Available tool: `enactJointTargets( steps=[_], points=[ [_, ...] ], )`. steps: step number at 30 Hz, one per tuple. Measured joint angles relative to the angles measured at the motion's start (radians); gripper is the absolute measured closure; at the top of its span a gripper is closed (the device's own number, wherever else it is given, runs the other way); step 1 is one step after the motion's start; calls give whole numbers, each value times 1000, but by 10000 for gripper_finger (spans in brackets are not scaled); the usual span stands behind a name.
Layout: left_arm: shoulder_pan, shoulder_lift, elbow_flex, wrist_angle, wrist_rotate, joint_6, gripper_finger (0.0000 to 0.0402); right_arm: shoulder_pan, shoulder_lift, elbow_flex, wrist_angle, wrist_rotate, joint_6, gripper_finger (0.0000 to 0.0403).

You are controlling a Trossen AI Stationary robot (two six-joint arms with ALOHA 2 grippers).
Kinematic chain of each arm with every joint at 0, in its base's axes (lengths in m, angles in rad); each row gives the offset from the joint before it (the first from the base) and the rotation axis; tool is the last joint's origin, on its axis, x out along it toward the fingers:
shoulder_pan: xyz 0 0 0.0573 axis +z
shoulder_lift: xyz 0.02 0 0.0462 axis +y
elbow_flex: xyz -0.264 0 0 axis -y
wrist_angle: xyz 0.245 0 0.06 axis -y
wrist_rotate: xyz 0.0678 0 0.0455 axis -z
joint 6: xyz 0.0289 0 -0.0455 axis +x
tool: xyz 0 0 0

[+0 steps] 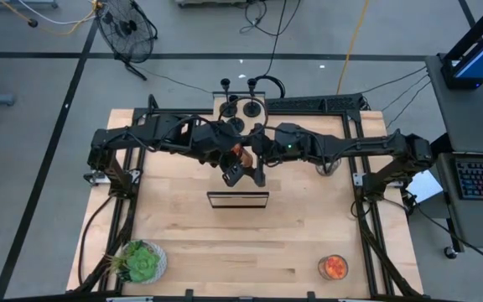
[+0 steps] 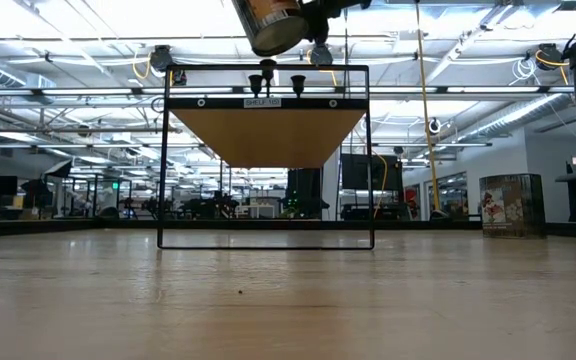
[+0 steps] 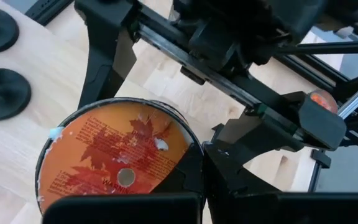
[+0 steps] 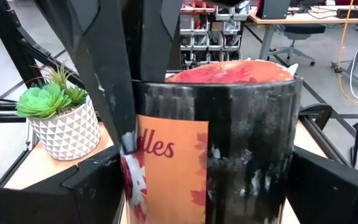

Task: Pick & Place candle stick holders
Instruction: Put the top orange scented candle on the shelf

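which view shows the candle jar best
The right wrist view: the candle jar fills it side-on, label readable, between the right gripper's jaws. The left wrist view shows its orange top, the low view its underside, the high view only an orange glimpse.

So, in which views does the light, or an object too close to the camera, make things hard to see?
Low view: bright ceiling lamps behind the shelf leave the candle stick holders on it as dark outlines. Right wrist view: the candle jar fills most of the picture; the potted plant and parts of the room show beside it. High view: even light, no strong glare on the table.
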State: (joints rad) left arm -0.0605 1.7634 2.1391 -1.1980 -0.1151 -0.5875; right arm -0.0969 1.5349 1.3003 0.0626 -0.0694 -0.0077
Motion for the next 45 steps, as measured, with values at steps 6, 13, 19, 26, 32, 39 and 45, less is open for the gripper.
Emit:
enactJointTargets(
  steps=[6,13,19,26,32,39,45],
  points=[
    [-1,0,0,38,7,11,401,0,5,-2,13,-12,7,45],
    [-1,1,0,35,12,15,402,-1,59,-3,34,-17,49,53],
    [-2,2,1,11,13,-1,402,2,58,-3,35,-14,52,56],
    [-3,-2,4,-17,10,-8,401,0,38,-4,34,-3,53,51],
    [-2,-2,4,-30,10,-8,401,0,24,-4,22,18,47,50],
    [-2,-1,3,-34,10,-16,401,1,24,-4,9,18,45,57],
    [-2,-1,3,-38,10,-19,401,2,24,-4,7,18,45,59]
  ],
)
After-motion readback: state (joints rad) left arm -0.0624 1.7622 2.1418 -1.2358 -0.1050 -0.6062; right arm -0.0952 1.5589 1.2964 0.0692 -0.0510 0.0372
